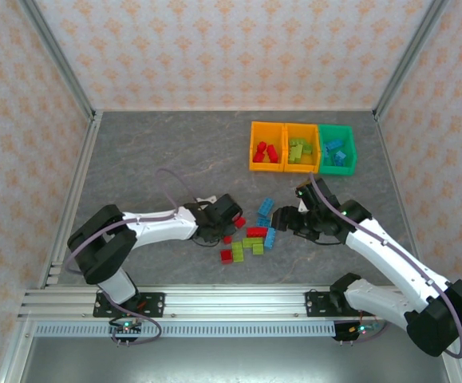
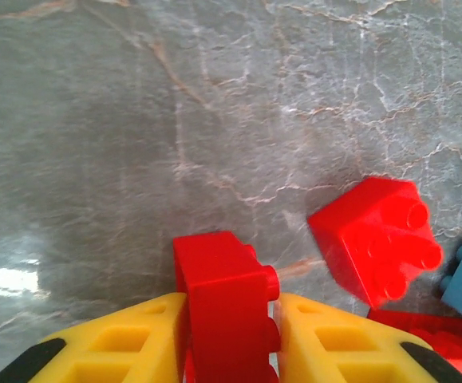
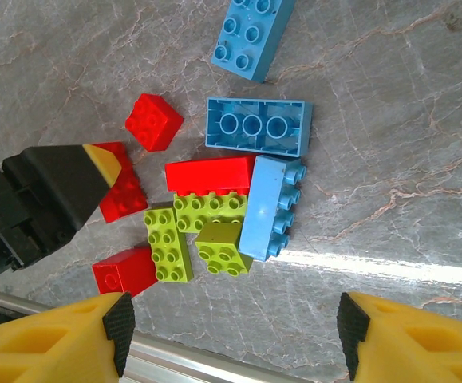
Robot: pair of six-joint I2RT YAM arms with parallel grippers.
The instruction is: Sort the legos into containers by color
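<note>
legos [image 1: 250, 239]: heaped on table [image 1: 159, 152] between arms
bins [image 1: 301, 168]: row at far right, bricks inside
left gripper [image 2: 227, 335]: clamped on a red brick [image 2: 223, 279]
right gripper [image 3: 234, 327]: jaws wide, empty, above legos

Loose legos [image 1: 253, 242] lie before three containers [image 1: 301, 168] set side by side, apparently touching each other.

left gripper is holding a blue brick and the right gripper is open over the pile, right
Not quite. The brick in the left gripper is red, not blue, as the left wrist view shows. The right gripper is open over the pile.
</note>
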